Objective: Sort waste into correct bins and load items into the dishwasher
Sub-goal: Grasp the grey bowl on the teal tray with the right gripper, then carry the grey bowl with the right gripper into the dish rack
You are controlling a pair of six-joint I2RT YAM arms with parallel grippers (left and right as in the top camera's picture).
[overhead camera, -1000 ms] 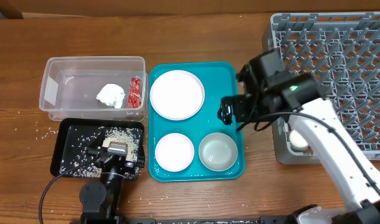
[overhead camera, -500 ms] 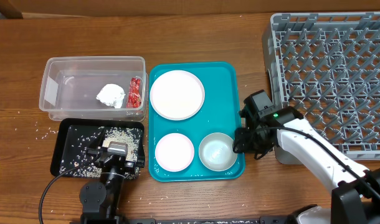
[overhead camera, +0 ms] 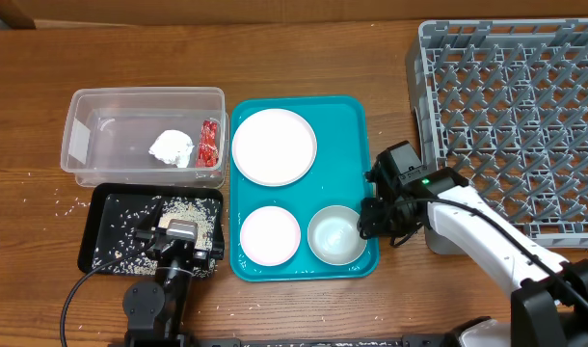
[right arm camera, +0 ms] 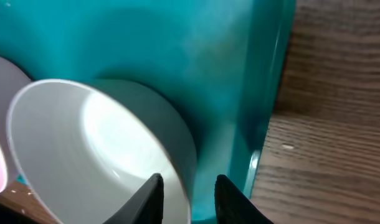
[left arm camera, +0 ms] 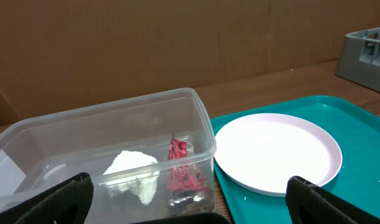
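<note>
Table (overhead camera: 24, 96); tub (overhead camera: 77, 145), black tray (overhead camera: 88, 239), teal tray (overhead camera: 340, 125), rack (overhead camera: 506, 116)

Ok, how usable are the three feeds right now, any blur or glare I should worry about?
Overhead: sharp, evenly lit, no harsh glare. Left wrist: clear tub and large plate in focus, own fingers dark and blurred in the bottom corners. Right wrist: very close, bowl soft with a bright patch inside; the table grain beside the teal tray is crisper.

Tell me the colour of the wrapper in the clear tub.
The wrapper is red; left wrist view.
</note>
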